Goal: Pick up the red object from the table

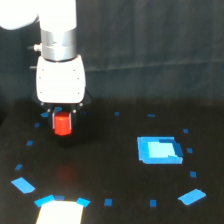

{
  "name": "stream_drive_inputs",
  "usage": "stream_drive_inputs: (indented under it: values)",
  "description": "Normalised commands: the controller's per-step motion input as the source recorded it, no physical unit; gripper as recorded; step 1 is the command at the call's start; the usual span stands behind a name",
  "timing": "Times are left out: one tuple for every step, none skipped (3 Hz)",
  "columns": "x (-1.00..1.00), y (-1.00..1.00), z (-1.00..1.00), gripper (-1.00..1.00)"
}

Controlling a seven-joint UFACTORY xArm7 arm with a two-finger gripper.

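the arm hangs vertical at the exterior view's left, its hand [62, 120] pointing down, fingers mostly hidden.

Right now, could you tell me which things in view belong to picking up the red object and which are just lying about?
Part of the job:
- red block, held between the fingers, seemingly above the table
- gripper, shut on it
- table, black

Just lying about:
- blue rectangle
- white patch at the bottom edge
- small blue tape marks scattered around
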Motion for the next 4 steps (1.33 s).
stream_drive_inputs:
  values:
    - [0.41, 0.38, 1.00, -1.00]
    - [0.30, 0.05, 0.96, -0.98]
    - [0.14, 0.03, 1.00, -0.88]
    - [-0.43, -0.72, 1.00, -1.00]
